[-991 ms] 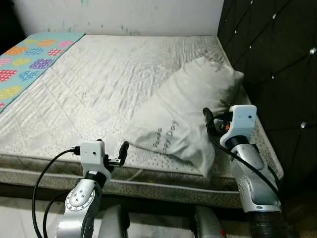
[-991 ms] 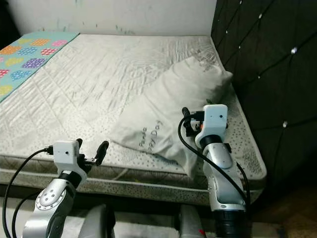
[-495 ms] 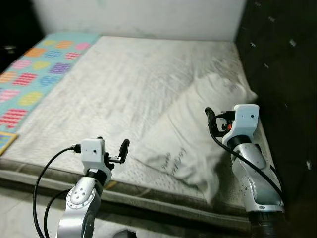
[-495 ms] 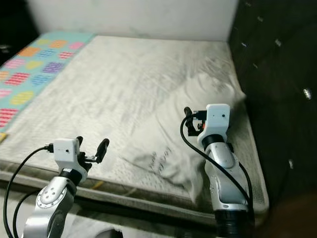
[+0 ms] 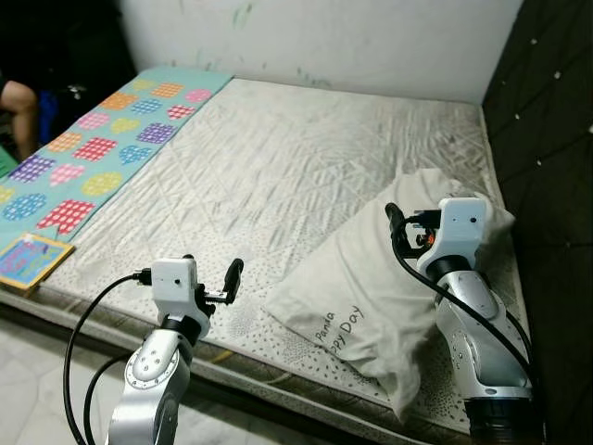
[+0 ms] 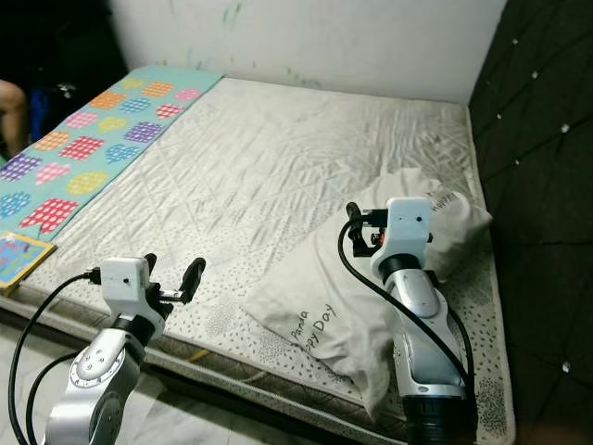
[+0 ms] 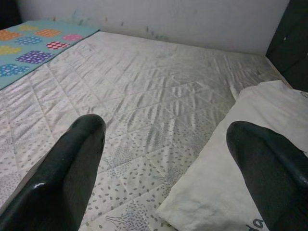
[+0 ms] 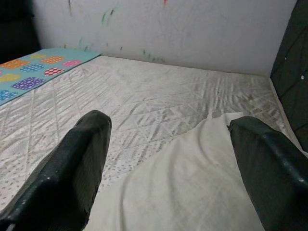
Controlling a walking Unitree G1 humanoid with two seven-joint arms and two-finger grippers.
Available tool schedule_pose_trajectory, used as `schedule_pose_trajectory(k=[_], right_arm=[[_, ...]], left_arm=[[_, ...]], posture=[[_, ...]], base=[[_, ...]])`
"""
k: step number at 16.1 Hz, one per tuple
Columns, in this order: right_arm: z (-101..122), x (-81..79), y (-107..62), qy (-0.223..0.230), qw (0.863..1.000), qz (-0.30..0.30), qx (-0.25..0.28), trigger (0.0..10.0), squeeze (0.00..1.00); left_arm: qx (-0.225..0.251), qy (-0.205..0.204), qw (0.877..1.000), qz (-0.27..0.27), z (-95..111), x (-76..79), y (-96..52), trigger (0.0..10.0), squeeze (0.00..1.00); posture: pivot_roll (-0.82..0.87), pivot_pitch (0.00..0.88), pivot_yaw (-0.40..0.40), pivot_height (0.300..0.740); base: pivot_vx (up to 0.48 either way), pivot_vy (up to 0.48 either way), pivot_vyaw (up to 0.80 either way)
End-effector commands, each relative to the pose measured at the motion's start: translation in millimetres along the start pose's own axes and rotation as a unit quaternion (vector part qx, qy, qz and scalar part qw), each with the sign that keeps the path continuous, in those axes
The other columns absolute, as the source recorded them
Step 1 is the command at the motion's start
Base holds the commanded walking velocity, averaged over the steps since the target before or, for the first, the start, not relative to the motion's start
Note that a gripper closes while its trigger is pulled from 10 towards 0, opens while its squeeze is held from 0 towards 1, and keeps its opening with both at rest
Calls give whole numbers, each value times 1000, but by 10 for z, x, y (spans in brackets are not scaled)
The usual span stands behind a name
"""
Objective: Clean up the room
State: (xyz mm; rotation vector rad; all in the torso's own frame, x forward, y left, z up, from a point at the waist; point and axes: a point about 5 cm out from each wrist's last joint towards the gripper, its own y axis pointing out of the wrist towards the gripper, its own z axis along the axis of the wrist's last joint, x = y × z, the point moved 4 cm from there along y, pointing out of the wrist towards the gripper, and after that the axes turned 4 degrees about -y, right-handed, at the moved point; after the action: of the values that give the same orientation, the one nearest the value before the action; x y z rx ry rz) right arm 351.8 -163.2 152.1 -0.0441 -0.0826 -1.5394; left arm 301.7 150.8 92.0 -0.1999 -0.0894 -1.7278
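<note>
1. Since a second ago the whole head view has swung: more of the mattress [image 5: 278, 167] and the patterned blanket [image 5: 102, 148] now show, and a small colourful book [image 5: 28, 261] shows at the mattress's near left corner. That is my whole body moving and turning. Both arms keep the same raised pose.
2. The white pillow [image 5: 371, 297] lies on the mattress beside the dark headboard [image 5: 556, 139], directly under and ahead of the right gripper [image 5: 394, 215]. In the right wrist view its cloth spreads between and below the two black fingers [image 8: 72, 168].
3. The pillow's long axis runs diagonally, from the near corner with printed lettering up toward the headboard.
4. The right gripper is released, jaws wide apart and empty, hovering well above the pillow.
5. The left gripper [image 5: 232, 276] is also spread and holds nothing. It hangs over the mattress's front edge, with the pillow's near corner off to its right.
6. My judgement: the right arm is nearer the pillow's middle and the left is nearer its lower corner. A two-handed lift along that diagonal looks plausible.
</note>
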Motion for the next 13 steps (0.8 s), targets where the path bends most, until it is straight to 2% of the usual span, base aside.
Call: schedule_pose_trajectory(k=[1,3,9,12,13], right_arm=[[-10,-12,-11,1,1000,1,-3,10000,0],[-7,-19,-14,1,1000,3,-1,10000,0],[-27,-35,-13,-2,1000,6,-4,10000,0],[-41,-4,-33,-6,1000,5,-5,10000,0],[-35,0,-36,-5,1000,5,-4,10000,0]], left_arm=[[-3,2,1000,-1,-7,-28,6,10000,0],[-4,1,1000,-4,-12,-21,7,10000,0],[0,0,1000,-6,9,-31,13,10000,0],[0,-3,1000,-14,5,13,10,10000,0],[1,-4,1000,-19,7,27,13,10000,0]], posture=[[-139,0,32,740],[-140,0,30,740],[-139,0,29,740],[-145,0,29,740],[-147,0,29,740]], base=[[0,0,0],[0,0,0],[0,0,-800],[0,0,-800],[0,0,0]])
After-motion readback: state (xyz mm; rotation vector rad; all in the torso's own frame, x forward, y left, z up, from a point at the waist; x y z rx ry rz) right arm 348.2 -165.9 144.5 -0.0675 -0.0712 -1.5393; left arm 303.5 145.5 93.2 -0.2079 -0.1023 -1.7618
